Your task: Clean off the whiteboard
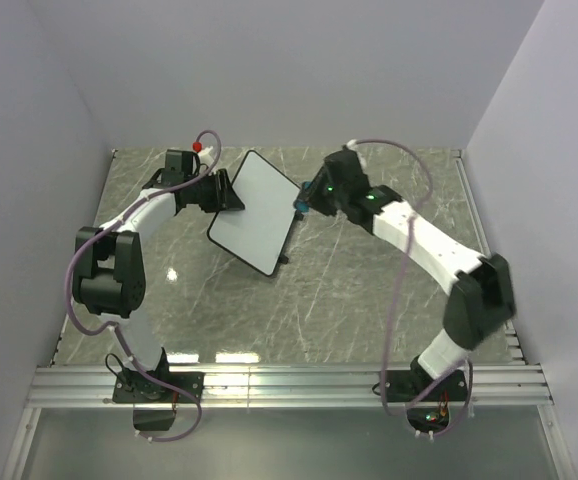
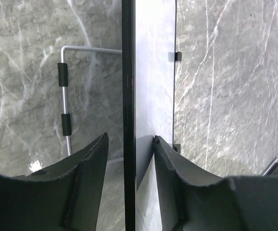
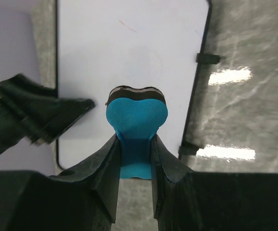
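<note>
My right gripper (image 3: 135,140) is clamped on the blue bone-shaped eraser (image 3: 136,113). Its felt edge faces the black-framed white whiteboard (image 3: 129,53), which is tilted up directly ahead with its long axis running away. My left gripper (image 2: 129,140) straddles the board's edge; I cannot tell whether it pinches.

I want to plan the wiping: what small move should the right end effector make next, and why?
Probably push the blue eraser forward across the whiteboard to the faint red mark; the left end effector straddles the board's edge.
</note>
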Motion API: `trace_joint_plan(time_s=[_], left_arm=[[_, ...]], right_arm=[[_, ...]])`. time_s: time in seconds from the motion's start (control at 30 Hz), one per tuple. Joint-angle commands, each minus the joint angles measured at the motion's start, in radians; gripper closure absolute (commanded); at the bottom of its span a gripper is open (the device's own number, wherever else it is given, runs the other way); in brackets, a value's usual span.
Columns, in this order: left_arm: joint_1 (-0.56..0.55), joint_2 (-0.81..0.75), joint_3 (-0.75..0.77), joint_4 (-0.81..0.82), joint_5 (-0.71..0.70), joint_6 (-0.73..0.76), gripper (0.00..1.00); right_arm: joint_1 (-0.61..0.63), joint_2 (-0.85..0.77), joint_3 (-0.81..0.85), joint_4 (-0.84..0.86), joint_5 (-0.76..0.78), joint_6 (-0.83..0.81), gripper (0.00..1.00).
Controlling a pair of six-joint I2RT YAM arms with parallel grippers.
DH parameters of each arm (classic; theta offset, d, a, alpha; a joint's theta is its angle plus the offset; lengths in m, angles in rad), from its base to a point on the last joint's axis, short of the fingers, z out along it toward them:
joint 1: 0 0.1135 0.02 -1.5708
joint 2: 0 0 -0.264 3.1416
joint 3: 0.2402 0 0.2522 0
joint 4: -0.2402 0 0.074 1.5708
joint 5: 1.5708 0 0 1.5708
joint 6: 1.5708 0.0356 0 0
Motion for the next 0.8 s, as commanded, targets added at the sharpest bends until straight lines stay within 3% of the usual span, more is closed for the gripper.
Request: trace_joint_plan(time_s=[0.0, 0.17, 0.2, 0.37, 0.6, 0.7, 0.73, 0.77], left_arm=[[-0.009, 0.004, 0.014, -0.056, -0.016, 0.034, 0.52], [-0.009, -0.014, 0.034, -0.087, -0.044, 0.038, 0.40], [-0.009, -0.028, 0.037, -0.090, -0.056, 0.038, 0.31], [-0.006, -0.054, 0.080, -0.146, -0.157, 0.022, 0.07], [0.003, -0.158, 0.096, -0.183, -0.331, -0.066, 0.03], [0.002, -0.252, 0.070, -0.185, -0.429, -0.132, 0.04], [0.002, -0.272, 0.067, -0.208, -0.500, -0.156, 0.04], [0.002, -0.286, 0.067, -0.222, -0.521, -0.169, 0.05]], right_arm=[[-0.017, -0.174, -0.094, -0.081, 0.072, -0.064, 1.00], [-0.018, -0.389, -0.282, -0.156, 0.128, -0.058, 1.00], [-0.018, -0.415, -0.312, -0.185, 0.135, -0.050, 1.00], [-0.020, -0.561, -0.501, -0.258, 0.181, 0.006, 1.00], [-0.021, -0.509, -0.599, -0.234, 0.162, -0.010, 0.99], [-0.020, -0.426, -0.570, -0.186, 0.161, -0.038, 0.78], [-0.018, -0.405, -0.549, -0.178, 0.168, -0.046, 0.60], [-0.018, -0.361, -0.538, -0.174, 0.172, -0.052, 0.51]])
